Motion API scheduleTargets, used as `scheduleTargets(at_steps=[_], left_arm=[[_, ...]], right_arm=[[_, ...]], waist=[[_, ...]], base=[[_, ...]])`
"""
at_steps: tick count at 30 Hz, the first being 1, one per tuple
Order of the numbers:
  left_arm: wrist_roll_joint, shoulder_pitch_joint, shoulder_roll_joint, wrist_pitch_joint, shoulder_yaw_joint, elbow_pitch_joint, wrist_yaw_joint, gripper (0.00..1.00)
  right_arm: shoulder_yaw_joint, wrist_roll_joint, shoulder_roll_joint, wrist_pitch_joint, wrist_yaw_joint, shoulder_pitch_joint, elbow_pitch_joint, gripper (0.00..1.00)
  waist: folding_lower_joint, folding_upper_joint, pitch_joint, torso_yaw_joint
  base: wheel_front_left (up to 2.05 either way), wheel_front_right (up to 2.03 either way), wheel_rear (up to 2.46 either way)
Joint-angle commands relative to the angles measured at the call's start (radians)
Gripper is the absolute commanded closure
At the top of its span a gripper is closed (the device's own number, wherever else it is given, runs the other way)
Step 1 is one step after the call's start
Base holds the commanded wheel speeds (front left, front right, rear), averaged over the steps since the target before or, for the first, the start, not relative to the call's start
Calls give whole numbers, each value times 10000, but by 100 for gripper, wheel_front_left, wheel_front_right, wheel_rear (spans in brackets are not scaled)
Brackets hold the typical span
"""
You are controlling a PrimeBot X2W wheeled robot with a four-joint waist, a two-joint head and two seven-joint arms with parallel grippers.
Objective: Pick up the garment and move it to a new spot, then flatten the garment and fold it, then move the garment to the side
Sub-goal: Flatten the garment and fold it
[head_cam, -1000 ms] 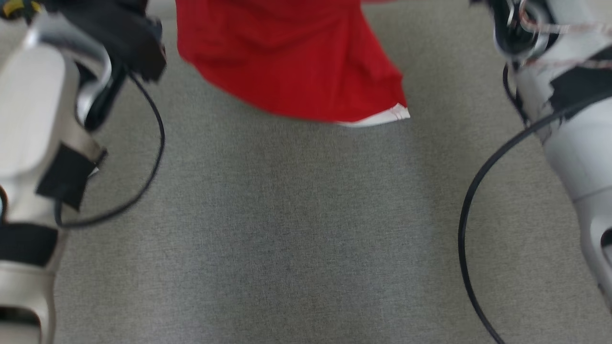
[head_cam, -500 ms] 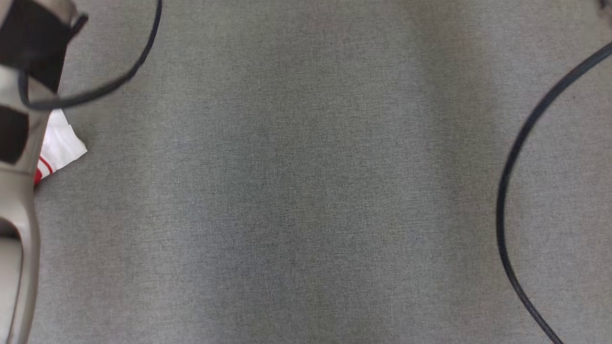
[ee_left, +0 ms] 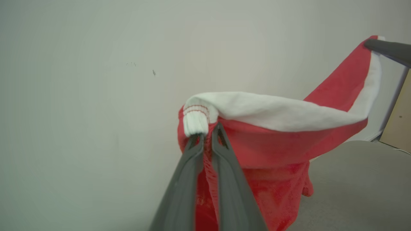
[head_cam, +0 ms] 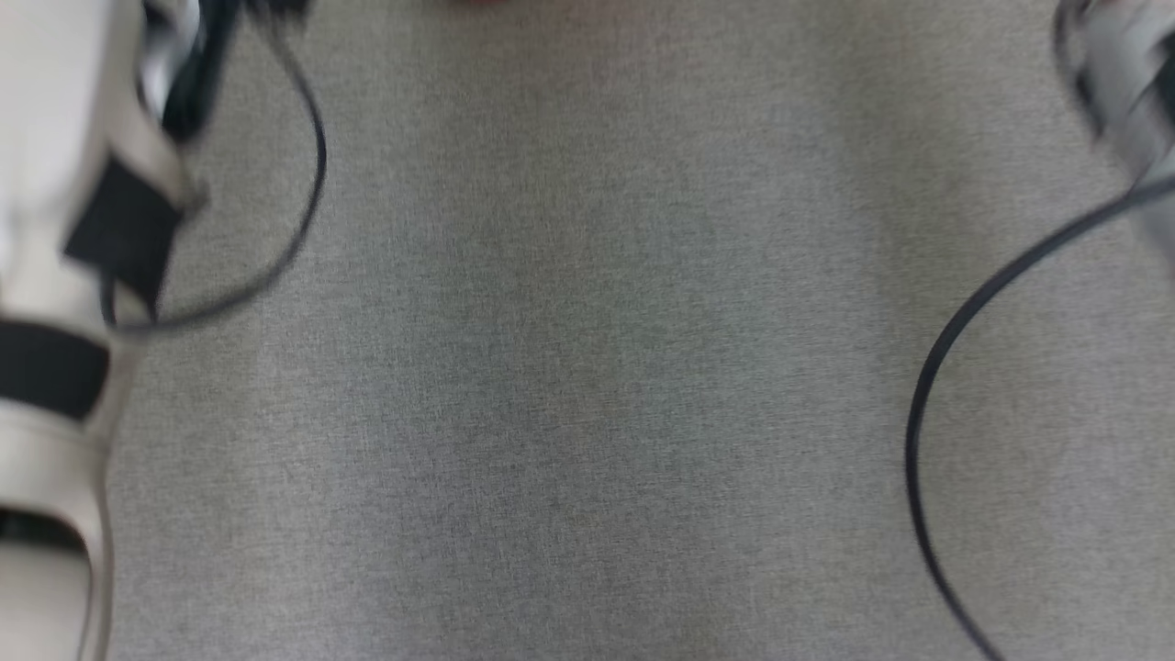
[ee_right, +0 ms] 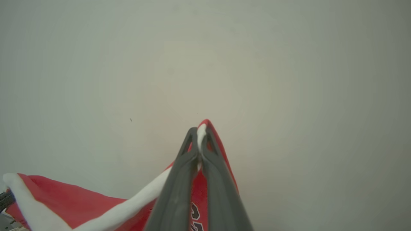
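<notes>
The garment (ee_left: 273,144) is red with a white band along one edge, and it hangs in the air in front of a pale wall. My left gripper (ee_left: 207,134) is shut on a white cuffed corner of it. In the left wrist view the other arm's dark fingertips (ee_left: 385,48) pinch the far white-edged corner at the upper right. My right gripper (ee_right: 199,136) is shut on that white edge of the garment (ee_right: 80,205), which sags away to the lower left. In the head view my left forearm (head_cam: 55,275) is at the left, blurred.
A grey fabric-covered surface (head_cam: 587,367) spreads below in the head view. Black cables (head_cam: 945,386) loop off both arms. A pale wall (ee_left: 96,96) stands behind the garment, and a tan panel (ee_left: 398,125) sits at the right edge of the left wrist view.
The head view has shifted, so the camera has moved. The red garment seen at the top a second ago has left the head view.
</notes>
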Motion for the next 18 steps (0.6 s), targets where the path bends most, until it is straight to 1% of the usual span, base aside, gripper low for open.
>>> scheduleTargets(at_steps=[1, 4, 7, 9, 14, 18], left_arm=[[-132, 588, 191, -67, 9, -312, 14, 100], [-380, 2104, 438, -98, 170, -1009, 48, 100], [-541, 3687, 663, -109, 389, -2010, 225, 100], [-615, 4710, 778, -110, 470, -2729, 377, 100], [-736, 7180, 957, -113, 572, -4433, 923, 100], [-866, 8973, 847, -113, 711, -5496, 1299, 100]], right_arm=[[163, 158, -186, -88, 5, 562, -370, 100], [249, 534, -413, -85, 5, 2004, -1137, 100], [102, 703, -681, -90, 5, 3553, -2068, 100], [-121, 712, -888, -94, 5, 4590, -2643, 100], [-683, 783, -1046, -96, 5, 7225, -3949, 100], [-1075, 663, -1075, -96, 5, 9122, -4678, 100]], waist=[[-3, -2, -385, -133], [-3, -2, -867, -207], [-3, -2, -1324, -248], [-3, -2, -1611, -252], [-3, -2, -2238, -294], [-3, -2, -2693, -333]], base=[[0, 0, 0], [0, 0, 0], [0, 0, 0], [0, 0, 0], [0, 0, 0], [0, 0, 0]])
